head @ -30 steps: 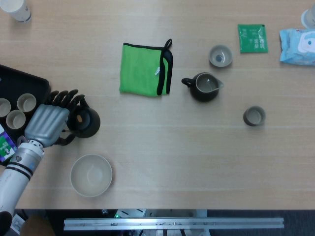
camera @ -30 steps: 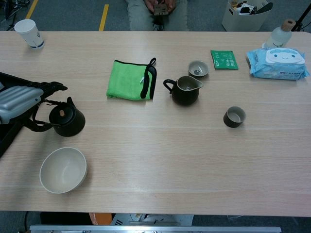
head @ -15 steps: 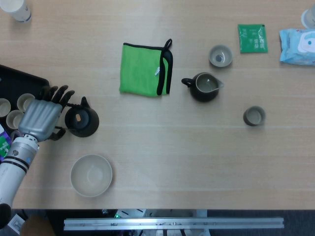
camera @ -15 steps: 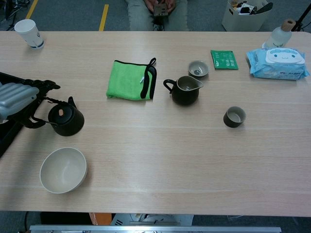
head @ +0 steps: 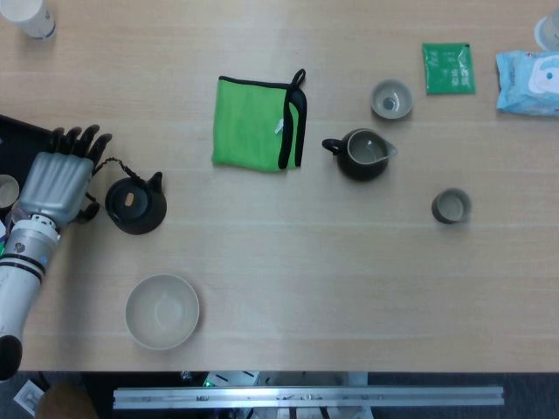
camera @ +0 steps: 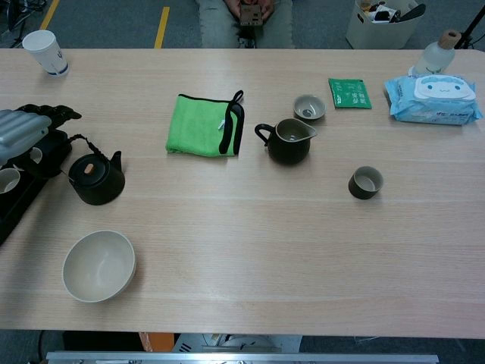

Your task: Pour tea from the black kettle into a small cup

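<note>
The black kettle (head: 135, 205) (camera: 95, 180) stands on the table at the left, spout pointing right, its thin handle raised toward my left hand. My left hand (head: 57, 179) (camera: 26, 129) hovers just left of it, over the edge of a black tray, fingers stretched out and apart, with nothing in its grasp. A small dark cup (head: 451, 207) (camera: 366, 182) stands alone at the right. A second small cup (head: 390, 99) (camera: 308, 106) sits farther back, beside a dark pitcher (head: 362, 154) (camera: 289, 141). My right hand is out of sight.
The black tray (head: 17, 144) at the left edge holds more small cups (camera: 7, 180). A pale bowl (head: 162, 311) sits near the front. A green cloth (head: 258, 135) lies mid-table. A paper cup (head: 31, 16), green packet (head: 448, 67) and wipes pack (head: 528, 80) line the back.
My left hand has drawn back leftward off the kettle and now hovers over the tray edge. The kettle has shifted a little to the left and back.
</note>
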